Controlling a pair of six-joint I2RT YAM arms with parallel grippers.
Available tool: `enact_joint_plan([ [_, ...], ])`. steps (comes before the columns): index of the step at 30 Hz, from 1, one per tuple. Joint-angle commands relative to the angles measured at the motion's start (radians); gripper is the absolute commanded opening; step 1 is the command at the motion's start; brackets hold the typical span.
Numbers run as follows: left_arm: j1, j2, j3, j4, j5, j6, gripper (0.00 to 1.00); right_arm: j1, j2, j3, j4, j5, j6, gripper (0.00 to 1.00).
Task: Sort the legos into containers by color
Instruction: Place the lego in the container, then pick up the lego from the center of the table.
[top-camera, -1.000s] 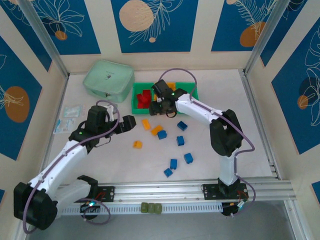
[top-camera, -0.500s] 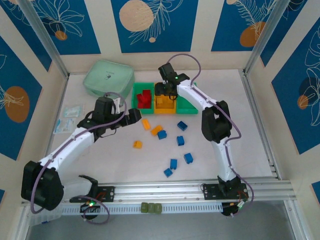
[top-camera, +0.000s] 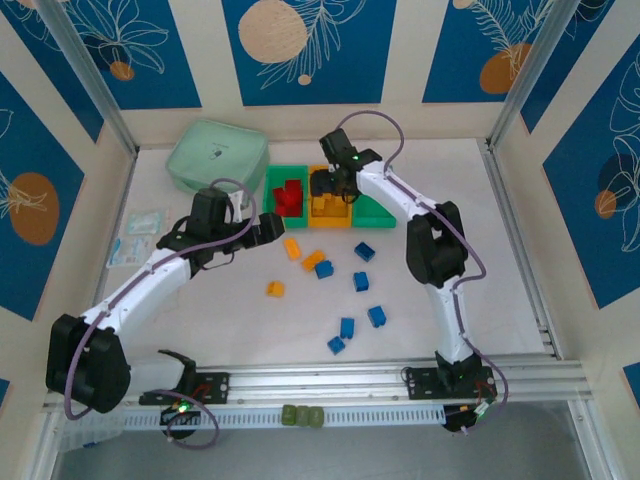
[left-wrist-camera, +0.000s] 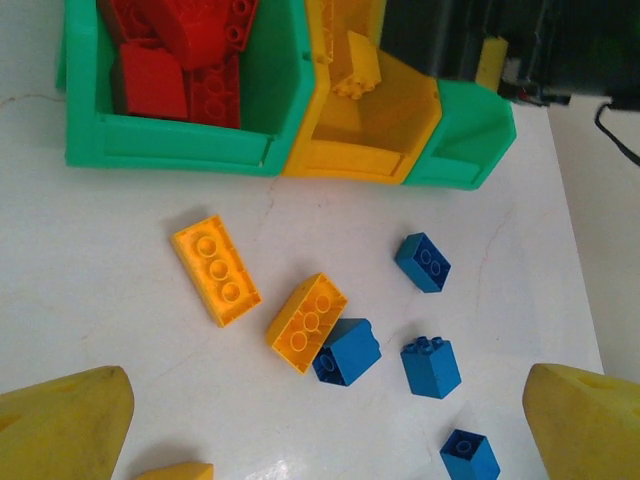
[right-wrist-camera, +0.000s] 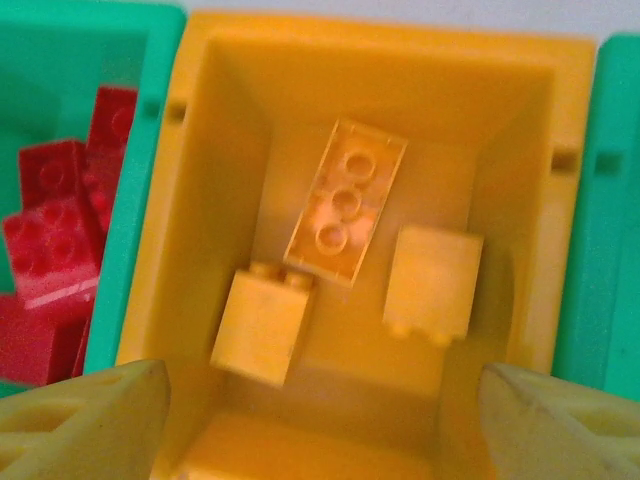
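- Keeping loose legos scattered across the desk, before the containers.
- Holding three more inside the middle container.
- Sitting the pouch just left of the row.

Red legos fill a green bin, yellow legos the orange bin; blue legos lie loose.

right arm has swung forward over the orange bin; left arm has reached nearer it

legos: glossy plastic | bins: smooth plastic | table: smooth, slight sheen | pouch: matt, cloth-like
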Motion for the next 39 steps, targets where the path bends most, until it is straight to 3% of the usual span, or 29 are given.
enact_joint_plan([
  [1,-0.006,-0.05,0.013,-0.047,0.01,0.035,0.99,0.042,-0.124,-0.096,0.04,-0.064,-0.004,0.82],
  [11,-0.005,-0.203,-0.08,-0.152,-0.078,0.044,0.99,0.159,-0.276,-0.31,0.026,-0.128,0.001,0.86],
  [16,-0.004,-0.264,-0.103,-0.222,-0.13,0.048,0.99,0.242,-0.255,-0.311,0.029,-0.135,0.035,0.87],
  [24,0.0,-0.37,-0.168,-0.269,-0.193,0.009,0.99,0.323,-0.099,-0.198,0.021,-0.115,0.087,0.87],
  [39,0.002,-0.409,-0.239,-0.246,-0.235,-0.047,0.99,0.282,0.082,-0.085,-0.036,-0.038,0.043,0.64],
])
